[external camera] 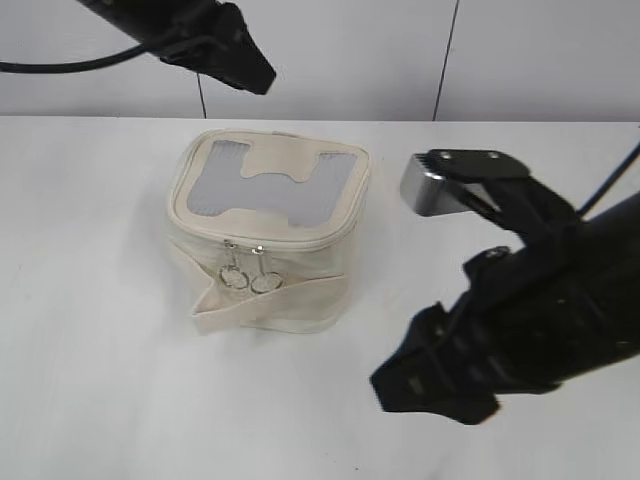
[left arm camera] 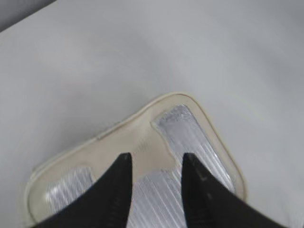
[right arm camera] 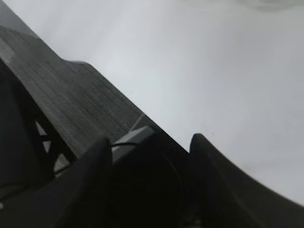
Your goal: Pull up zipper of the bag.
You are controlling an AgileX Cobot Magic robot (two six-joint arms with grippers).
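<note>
a: where's the bag (external camera: 268,228) sitting?

b: on the white table (external camera: 90,330), a little left of the middle in the exterior view, lid up. the grey ribbed window (external camera: 320,190) with the cream bone-shaped patch (external camera: 283,180) faces upward.

a: and the zipper (external camera: 300,243)?

b: the track runs round the lid rim. both silver sliders (external camera: 244,246) sit side by side on the near face, with their ring pulls (external camera: 250,280) hanging against the fabric just above the strap band (external camera: 270,300).

a: how does the left gripper (left arm camera: 154,164) stand to it?

b: it hangs above the far side of the bag. in the left wrist view its two dark fingers (left arm camera: 116,190) are spread, with the patch and window showing in the gap between them. i can't tell whether they touch the lid. it holds nothing.

a: the right gripper (external camera: 435,385)?

b: off to the bag's right and nearer the camera, apart from it, over bare table. its fingers (right arm camera: 223,190) stand apart in the right wrist view, nothing between them. only a blurred sliver of the bag is visible in that view, at the top edge.
</note>
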